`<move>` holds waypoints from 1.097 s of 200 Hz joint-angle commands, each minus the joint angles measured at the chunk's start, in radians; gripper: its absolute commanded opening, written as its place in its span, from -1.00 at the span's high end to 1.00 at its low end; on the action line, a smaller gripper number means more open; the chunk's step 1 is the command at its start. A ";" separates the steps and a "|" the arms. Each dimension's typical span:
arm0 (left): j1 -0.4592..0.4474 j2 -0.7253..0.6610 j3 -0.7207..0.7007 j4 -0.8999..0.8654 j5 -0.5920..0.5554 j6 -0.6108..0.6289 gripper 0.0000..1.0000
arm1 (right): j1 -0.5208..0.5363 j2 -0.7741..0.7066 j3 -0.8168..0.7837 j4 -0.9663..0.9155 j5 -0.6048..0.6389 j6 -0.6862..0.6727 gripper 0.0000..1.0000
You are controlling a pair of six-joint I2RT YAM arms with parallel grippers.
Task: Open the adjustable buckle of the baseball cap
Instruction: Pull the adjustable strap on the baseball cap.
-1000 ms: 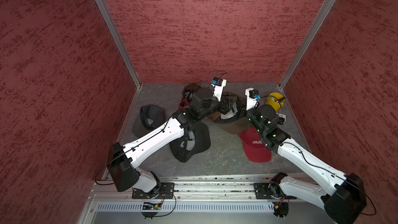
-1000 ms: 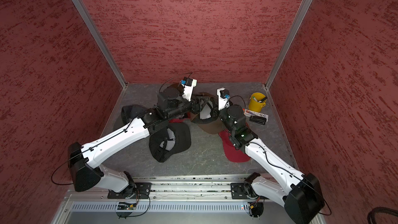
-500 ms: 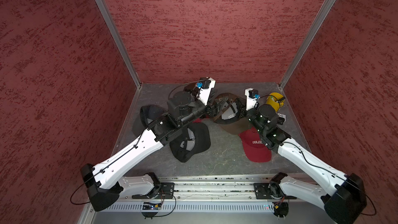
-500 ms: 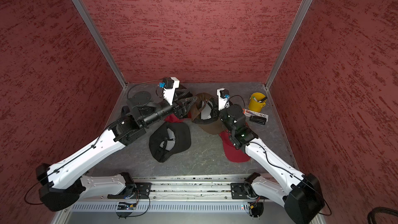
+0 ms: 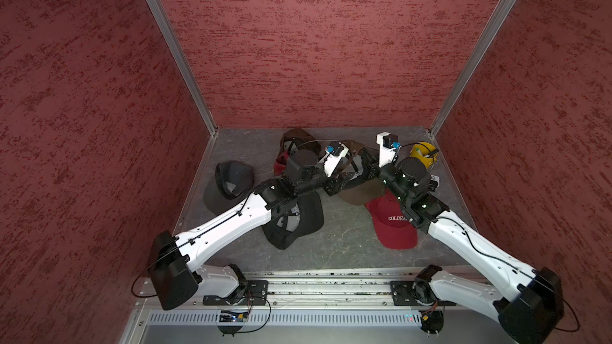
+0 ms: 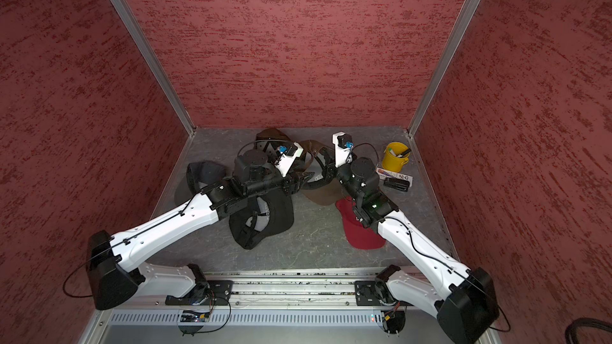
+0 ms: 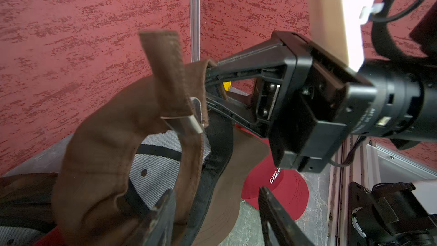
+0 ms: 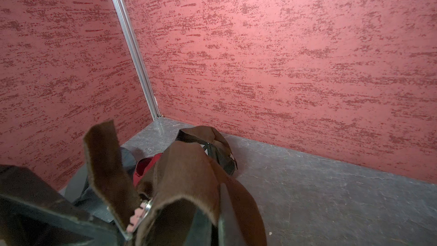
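Note:
The brown baseball cap [image 5: 360,193] [image 6: 323,194] hangs tilted above the floor, inside facing my left wrist camera. My right gripper [image 5: 364,164] [image 6: 326,167] is shut on its rear band, right beside the metal buckle [image 7: 196,119] [image 8: 139,212]. The brown strap tail [image 7: 163,67] [image 8: 104,162] sticks up loose from the buckle. My left gripper [image 5: 333,186] [image 6: 304,179] [image 7: 216,209] is open at the cap's lower rim. The black sweatband and brim pass between its fingers [image 7: 163,216] without being pinched.
On the grey floor lie a black cap [image 5: 298,223], a dark grey cap [image 5: 231,178], a red cap [image 5: 394,226] and another brown cap [image 5: 294,137] by the back wall. A yellow bucket [image 6: 394,157] and a black device [image 6: 397,182] sit at the right. Red walls close three sides.
My left arm swung out to the left, away from the cap, then came back right and lower to its rim. The right arm has held the cap still.

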 commanded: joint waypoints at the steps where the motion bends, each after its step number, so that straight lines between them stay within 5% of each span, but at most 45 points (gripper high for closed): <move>1: 0.005 0.028 0.037 0.054 0.028 0.026 -0.17 | -0.008 -0.017 0.035 -0.004 -0.034 0.003 1.00; 103: 0.024 0.116 0.063 0.108 -0.046 0.029 -0.07 | -0.011 -0.027 0.037 -0.050 -0.043 -0.031 1.00; 174: 0.026 0.124 0.097 0.056 0.014 0.053 0.94 | -0.024 -0.032 0.011 -0.053 -0.023 -0.065 1.00; 219: 0.025 0.139 0.172 -0.039 0.078 0.056 1.00 | -0.027 -0.052 -0.032 -0.050 -0.010 -0.098 1.00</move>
